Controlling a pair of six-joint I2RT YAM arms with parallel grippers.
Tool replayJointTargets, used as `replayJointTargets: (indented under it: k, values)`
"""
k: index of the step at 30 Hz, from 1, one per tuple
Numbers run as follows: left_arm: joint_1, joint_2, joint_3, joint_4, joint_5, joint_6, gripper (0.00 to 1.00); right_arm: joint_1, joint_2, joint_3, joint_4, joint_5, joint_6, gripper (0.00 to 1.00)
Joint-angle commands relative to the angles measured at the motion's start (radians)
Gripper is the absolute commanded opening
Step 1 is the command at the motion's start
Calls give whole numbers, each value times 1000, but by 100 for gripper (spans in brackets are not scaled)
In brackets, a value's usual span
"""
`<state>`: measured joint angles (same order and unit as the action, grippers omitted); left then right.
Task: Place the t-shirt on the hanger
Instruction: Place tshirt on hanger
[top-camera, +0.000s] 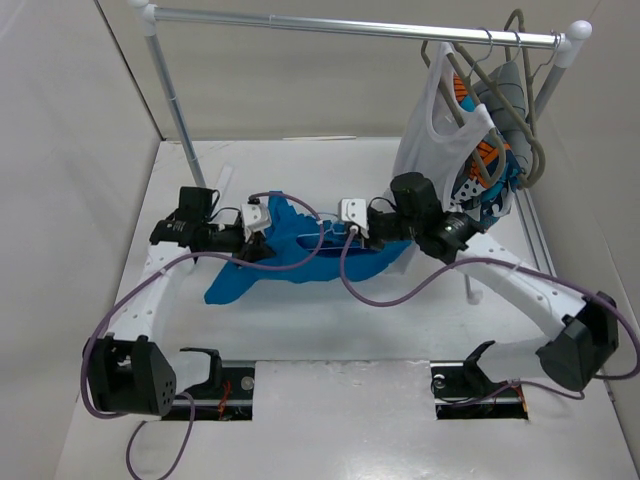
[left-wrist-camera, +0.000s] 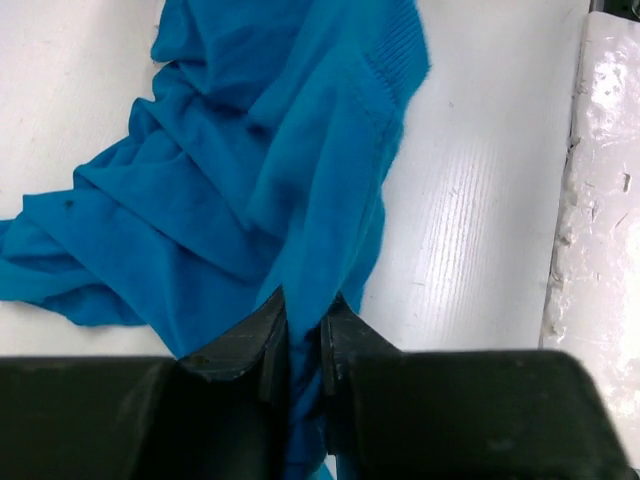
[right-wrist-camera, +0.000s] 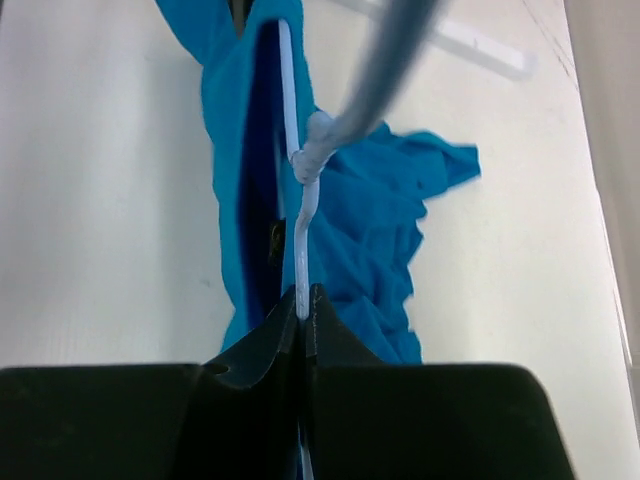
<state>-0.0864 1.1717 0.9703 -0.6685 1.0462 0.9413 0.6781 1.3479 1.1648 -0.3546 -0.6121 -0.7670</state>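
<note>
The bright blue t-shirt (top-camera: 290, 255) is held up above the white table between both arms. My left gripper (top-camera: 258, 230) is shut on a fold of it at its left end; in the left wrist view the cloth (left-wrist-camera: 260, 170) runs between the jaws of the gripper (left-wrist-camera: 304, 330). My right gripper (top-camera: 345, 232) is shut on the thin pale wire hanger (right-wrist-camera: 298, 215), which runs up into the shirt (right-wrist-camera: 370, 230) in the right wrist view, where the gripper (right-wrist-camera: 303, 300) pinches the wire. Most of the hanger is hidden inside the cloth.
A clothes rack (top-camera: 350, 25) stands at the back. A white tank top (top-camera: 440, 130), grey hangers (top-camera: 515, 95) and an orange-and-blue garment (top-camera: 480, 165) hang at its right end, close behind my right arm. A purple cable (top-camera: 400, 295) loops over the table.
</note>
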Motion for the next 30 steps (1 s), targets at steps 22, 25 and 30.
replayJointTargets:
  k: [22, 25, 30]
  values:
    - [40, -136, 219, 320, -69, -461, 100, 26, -119, 320, -124, 443, 351, 0]
    - [40, -167, 243, 374, -102, -598, 100, 35, -79, 360, -75, 497, 432, 0]
    - [40, -167, 257, 373, -28, -714, 100, 89, -70, 311, 213, 674, 642, 0]
